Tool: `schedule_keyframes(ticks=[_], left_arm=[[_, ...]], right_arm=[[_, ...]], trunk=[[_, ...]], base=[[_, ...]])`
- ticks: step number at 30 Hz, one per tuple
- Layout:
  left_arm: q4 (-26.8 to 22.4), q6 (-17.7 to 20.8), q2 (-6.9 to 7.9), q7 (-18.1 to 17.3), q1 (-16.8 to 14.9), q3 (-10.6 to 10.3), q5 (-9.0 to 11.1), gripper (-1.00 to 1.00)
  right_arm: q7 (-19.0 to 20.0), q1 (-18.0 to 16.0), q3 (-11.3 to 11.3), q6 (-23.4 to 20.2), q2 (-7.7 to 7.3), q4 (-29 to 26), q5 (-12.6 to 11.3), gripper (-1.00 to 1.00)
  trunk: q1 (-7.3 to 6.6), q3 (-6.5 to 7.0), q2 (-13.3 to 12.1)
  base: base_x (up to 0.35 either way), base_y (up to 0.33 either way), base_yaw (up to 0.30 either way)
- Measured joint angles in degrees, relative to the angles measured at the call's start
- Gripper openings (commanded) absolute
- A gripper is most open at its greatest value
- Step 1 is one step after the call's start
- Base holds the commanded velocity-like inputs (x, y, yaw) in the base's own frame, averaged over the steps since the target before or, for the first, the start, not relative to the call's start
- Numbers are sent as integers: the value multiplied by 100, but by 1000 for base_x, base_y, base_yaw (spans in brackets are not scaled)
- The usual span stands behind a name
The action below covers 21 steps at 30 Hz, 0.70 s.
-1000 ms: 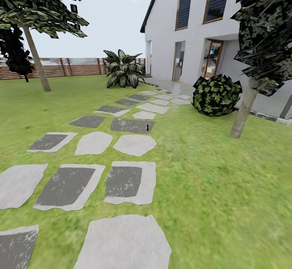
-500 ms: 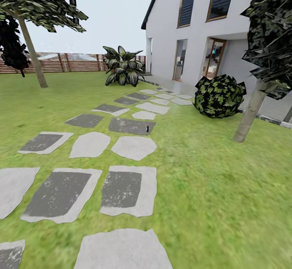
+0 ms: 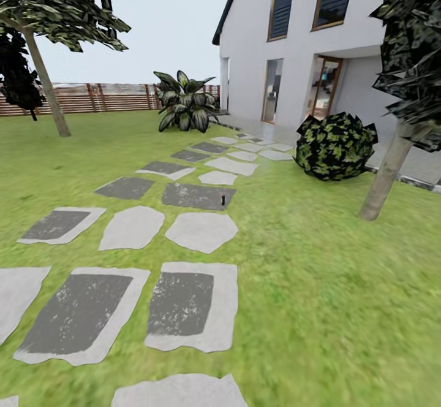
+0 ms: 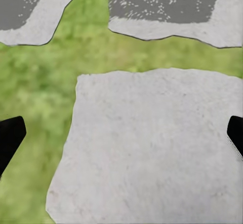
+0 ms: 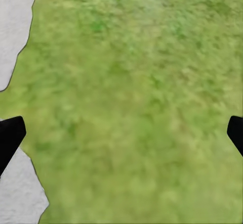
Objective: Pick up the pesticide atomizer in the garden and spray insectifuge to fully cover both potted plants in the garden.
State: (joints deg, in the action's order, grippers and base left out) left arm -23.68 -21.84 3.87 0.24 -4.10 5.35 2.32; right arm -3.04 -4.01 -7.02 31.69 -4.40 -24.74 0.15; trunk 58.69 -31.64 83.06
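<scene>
The pesticide atomizer [image 3: 223, 198] is a tiny upright bottle with a red top, far ahead in the head view, standing at the right end of a dark stepping stone [image 3: 196, 196]. The garden lawn [image 3: 318, 272] spreads all around it. The potted plants are the striped leafy plant and the round bush ahead. My left gripper [image 4: 121, 143] hangs open over a pale stepping stone [image 4: 152, 148], with its dark fingertips [image 4: 9, 139] at the picture's two sides. Over bare grass [image 5: 136, 97], my right gripper [image 5: 121, 138] is open too, and nothing lies between its fingertips [image 5: 9, 137].
A path of grey stepping stones [image 3: 184, 309] runs ahead towards a white house [image 3: 294, 45]. A big striped leafy plant [image 3: 184, 102] stands by the slat fence [image 3: 92, 98]. A round dark bush [image 3: 334, 146] and a tree trunk [image 3: 384, 177] stand right; another tree [image 3: 44, 76] left.
The whole head view has shifted: the camera has moved forward along the path, so stones and the atomizer sit lower and nearer. Nothing in the garden itself has moved.
</scene>
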Motion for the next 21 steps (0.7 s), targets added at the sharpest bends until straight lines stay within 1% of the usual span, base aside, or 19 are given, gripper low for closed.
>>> schedule_keyframes(ticks=[21], left_arm=[[0,-4,-1,0,0,-1,0,100]], right_arm=[[0,0,0,-2,0,0,0,100]], trunk=[[0,0,0]], base=[[339,0,0]])
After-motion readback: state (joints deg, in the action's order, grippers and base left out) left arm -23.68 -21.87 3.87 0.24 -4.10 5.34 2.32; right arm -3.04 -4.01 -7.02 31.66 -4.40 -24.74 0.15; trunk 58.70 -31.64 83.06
